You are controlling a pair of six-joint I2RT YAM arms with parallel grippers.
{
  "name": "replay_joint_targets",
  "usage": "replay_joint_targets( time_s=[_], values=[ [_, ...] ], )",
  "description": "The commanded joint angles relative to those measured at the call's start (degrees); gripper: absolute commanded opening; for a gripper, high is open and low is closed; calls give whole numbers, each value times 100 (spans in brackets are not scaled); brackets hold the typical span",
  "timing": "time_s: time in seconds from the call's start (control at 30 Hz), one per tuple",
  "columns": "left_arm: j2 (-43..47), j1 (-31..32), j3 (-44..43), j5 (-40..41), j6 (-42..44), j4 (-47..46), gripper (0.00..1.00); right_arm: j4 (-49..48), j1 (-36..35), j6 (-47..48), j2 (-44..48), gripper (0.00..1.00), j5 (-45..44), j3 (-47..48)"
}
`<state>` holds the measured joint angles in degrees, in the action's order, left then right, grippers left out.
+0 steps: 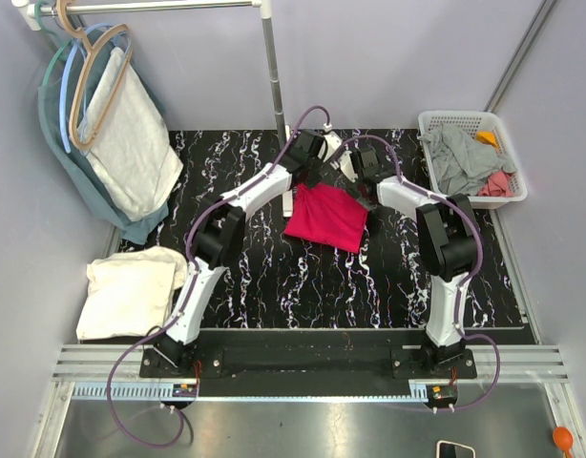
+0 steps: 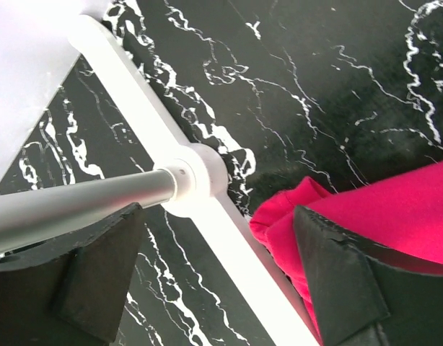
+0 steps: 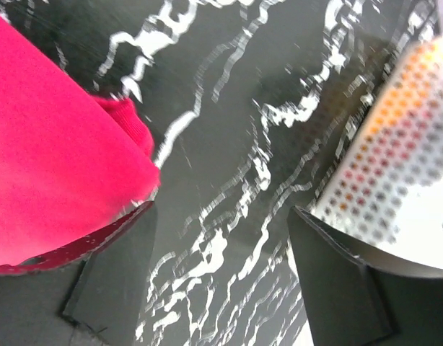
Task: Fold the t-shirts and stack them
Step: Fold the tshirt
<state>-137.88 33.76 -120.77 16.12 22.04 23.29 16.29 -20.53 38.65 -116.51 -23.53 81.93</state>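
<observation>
On the worktop [image 1: 303,286], the cream shirt [image 1: 126,291] lies folded near left and the red shirt [image 1: 324,218] folded far centre, not yet stacked. The far-right basket [image 1: 455,116] holds a grey shirt [image 1: 460,157] and a pink shirt [image 1: 498,184], unfolded. Both the left fingers [image 2: 337,274] and right fingers [image 3: 337,281] stand wide apart, empty, at red's far edge.

A folded crimson cotton t-shirt [image 1: 324,218] lies on the black white-veined worktop [image 1: 303,286]. A cream-white folded t-shirt [image 1: 126,291] sits at its left edge.
</observation>
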Motion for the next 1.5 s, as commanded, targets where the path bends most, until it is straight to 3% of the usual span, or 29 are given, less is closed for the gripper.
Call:
replay_joint_targets(
  time_s=[0.0, 0.03, 0.17, 0.4, 0.57, 0.7, 1.13, 1.47],
  values=[
    [437, 25, -131, 322, -139, -316, 94, -241, 23, -481, 988, 84, -398, -238],
    [629, 26, -27, 261, -165, -281, 99, -206, 23, -534, 1103, 86, -433, -282],
    [1192, 17, 430, 85, -157, -44, 99, -30, 14, -815, 1586, 100, -294, -633],
    [2414, -203, 2213, -205, -69, -26, 99, 778, 14, -1501, 2132, 100, 936, -775],
    [2942, -387, 2962, -293, 19, -17, 99, 1191, -21, -1800, 1835, 100, 2007, -539],
    [3136, -484, 3445, -302, 54, -61, 99, 1280, -100, -1888, 1474, 100, 2344, -283],
    [3004, -704, 3754, -478, 90, -70, 99, 1245, -363, -1809, 209, 100, 2625, 613],
    [3101, -704, 4044, -548, 81, 26, 99, 1104, -566, -1528, -250, 100, 2687, 306]
  ],
)
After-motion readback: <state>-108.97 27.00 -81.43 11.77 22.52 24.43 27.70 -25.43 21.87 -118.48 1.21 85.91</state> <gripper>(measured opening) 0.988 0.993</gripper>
